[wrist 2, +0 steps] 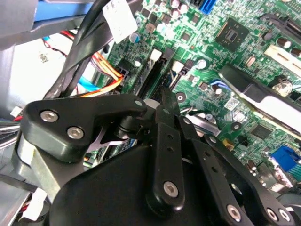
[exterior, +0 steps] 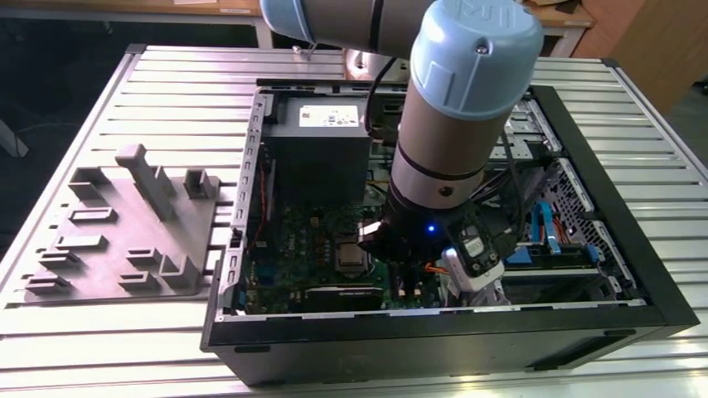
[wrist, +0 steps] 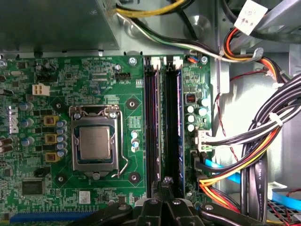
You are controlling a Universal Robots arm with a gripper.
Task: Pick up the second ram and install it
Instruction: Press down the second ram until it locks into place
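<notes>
In the exterior view my arm [exterior: 448,141] reaches down into the open computer case [exterior: 443,332] on the slatted desk [exterior: 133,83]. My gripper [exterior: 412,264] sits low over the green motherboard [exterior: 298,240], and my own wrist hides its tips and the memory slots.

In the second wrist view my gripper [wrist 2: 162,101] has its black fingers [wrist 2: 167,155] pressed close together at the end of a dark slot; whether they pinch anything I cannot tell.

In the first wrist view the second ram [wrist: 171,127] stands on edge in its slot, right of centre, its long axis running from the frame's top to bottom, parallel to a neighbouring stick [wrist: 151,127]. Its lower end disappears behind my gripper [wrist: 165,184].
</notes>
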